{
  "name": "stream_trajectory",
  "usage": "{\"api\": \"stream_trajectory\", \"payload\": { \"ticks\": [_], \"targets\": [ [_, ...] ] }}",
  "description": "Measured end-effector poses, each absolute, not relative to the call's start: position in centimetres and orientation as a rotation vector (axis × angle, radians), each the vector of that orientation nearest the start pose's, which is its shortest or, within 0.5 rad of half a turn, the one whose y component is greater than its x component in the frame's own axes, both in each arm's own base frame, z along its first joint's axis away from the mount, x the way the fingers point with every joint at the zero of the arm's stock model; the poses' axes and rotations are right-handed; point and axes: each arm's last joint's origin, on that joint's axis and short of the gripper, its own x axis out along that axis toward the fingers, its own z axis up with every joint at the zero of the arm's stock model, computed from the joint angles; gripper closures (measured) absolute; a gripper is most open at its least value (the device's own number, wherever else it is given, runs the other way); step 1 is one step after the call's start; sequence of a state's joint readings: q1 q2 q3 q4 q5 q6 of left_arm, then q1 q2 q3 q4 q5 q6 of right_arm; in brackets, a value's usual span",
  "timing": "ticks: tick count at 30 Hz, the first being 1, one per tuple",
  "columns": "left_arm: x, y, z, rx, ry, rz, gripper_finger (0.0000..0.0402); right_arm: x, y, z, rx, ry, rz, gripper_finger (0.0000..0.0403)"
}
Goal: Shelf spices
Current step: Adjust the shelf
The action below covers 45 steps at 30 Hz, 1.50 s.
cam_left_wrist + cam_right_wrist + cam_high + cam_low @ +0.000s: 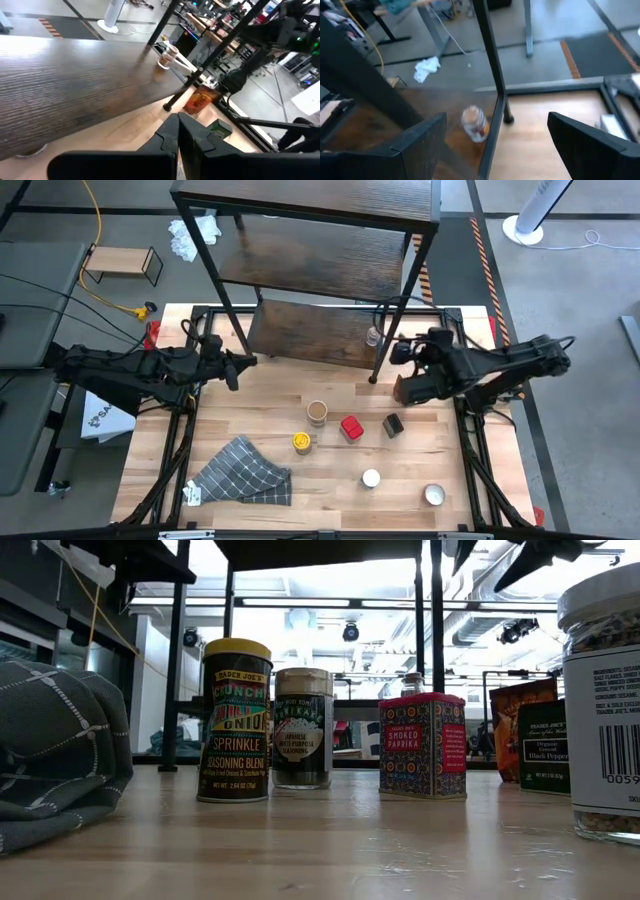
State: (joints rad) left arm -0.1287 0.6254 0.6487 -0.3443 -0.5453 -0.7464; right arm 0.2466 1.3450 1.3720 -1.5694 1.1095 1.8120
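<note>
High view: shelf (330, 330) stands at the far edge of the tabletop (270, 395). One small clear jar (373, 336) already sits on its bottom board, near the right front post. Right gripper (405, 350) is just beside that jar, jaws wide open with nothing in them. Left gripper (243, 362) sits at the shelf's left front corner, jaws closed and empty. Remaining spices are loose in the middle and near side: tan-lid jar (317, 412), yellow-lid jar (302, 442), red tin (351, 427), dark box (393, 425), white-lid jar (371, 478), larger jar (434, 495).

Low view: yellow-lid jar (233, 720), tan-lid jar (302, 728) and red tin (422, 745) all stand upright, long axis vertical. Grippers in frame only at the top edge.

Left wrist view: closed fingers (170, 135) point along the bottom board toward the clear jar (168, 55) at the far end.

Right wrist view: beyond the gap between the open fingers (422, 137) is the clear jar (474, 123), which is upright on the board beside the post.

Judgement: next pick likely goes to the right arm; the dark box and red tin lie closest, toward the near side from its jaws.
</note>
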Motion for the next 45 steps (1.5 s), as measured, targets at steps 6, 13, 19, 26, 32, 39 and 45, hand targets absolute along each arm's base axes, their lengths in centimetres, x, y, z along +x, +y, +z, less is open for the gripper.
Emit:
{"api": "stream_trajectory", "payload": {
  "ticks": [6, 13, 19, 26, 32, 39, 45],
  "targets": [
    [13.8, -0.4, 29.9, -0.573, 0.124, 0.435, 0.0402, 19.3, 2.3, 36.5, 0.465, 0.184, -1.249, 0.0061],
    [14.3, -1.1, 32.0, -0.557, -0.001, 0.169, 0.0401, 19.8, 2.1, 38.6, 0.363, 0.211, -1.1, 0.0061],
    [14.7, -1.2, 32.5, -0.547, -0.054, 0.133, 0.0401, 20.7, 1.1, 39.3, 0.32, 0.261, -1.034, 0.0061],
    [15.2, -1.6, 32.3, -0.561, -0.021, 0.068, 0.0402, 22.4, 0.6, 39.8, 0.32, 0.318, -0.873, 0.0061],
    [15.9, -2.1, 31.9, -0.568, 0.003, 0.053, 0.0402, 25.1, 1.9, 39.5, 0.369, 0.329, -0.664, 0.0061],
    [17.6, -2.3, 30.7, -0.603, 0.052, 0.154, 0.0402, 27.9, 4.6, 37.8, 0.4, 0.371, -0.526, 0.0061],
    [20.4, -1.9, 29.3, -0.607, 0.096, 0.17, 0.0402, 26.9, 6.7, 37.2, 0.426, 0.422, -0.523, 0.0061]
  ]
}}
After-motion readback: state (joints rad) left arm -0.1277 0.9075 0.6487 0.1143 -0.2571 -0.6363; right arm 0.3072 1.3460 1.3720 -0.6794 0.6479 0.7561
